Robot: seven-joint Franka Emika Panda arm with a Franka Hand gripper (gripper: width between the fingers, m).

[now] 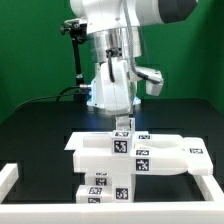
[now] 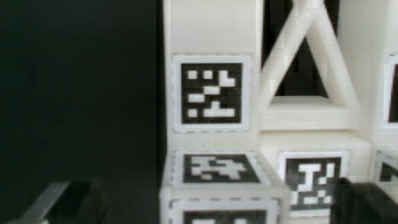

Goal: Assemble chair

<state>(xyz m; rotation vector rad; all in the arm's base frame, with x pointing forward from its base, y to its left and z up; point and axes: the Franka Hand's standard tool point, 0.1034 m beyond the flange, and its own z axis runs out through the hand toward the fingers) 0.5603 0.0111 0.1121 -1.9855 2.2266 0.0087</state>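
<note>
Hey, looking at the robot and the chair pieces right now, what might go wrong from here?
1. The claw hangs just above the chair; lifting off at a slant might catch the top block and shift the parts.
2. The white blocks sit stacked on a wide slab; whether they are fastened cannot be told, so a nudge may topple them.
3. In the wrist view, the tagged blocks are seen close up and only in part, so the camera sees little of the rest, and the next approach may be misjudged.
</note>
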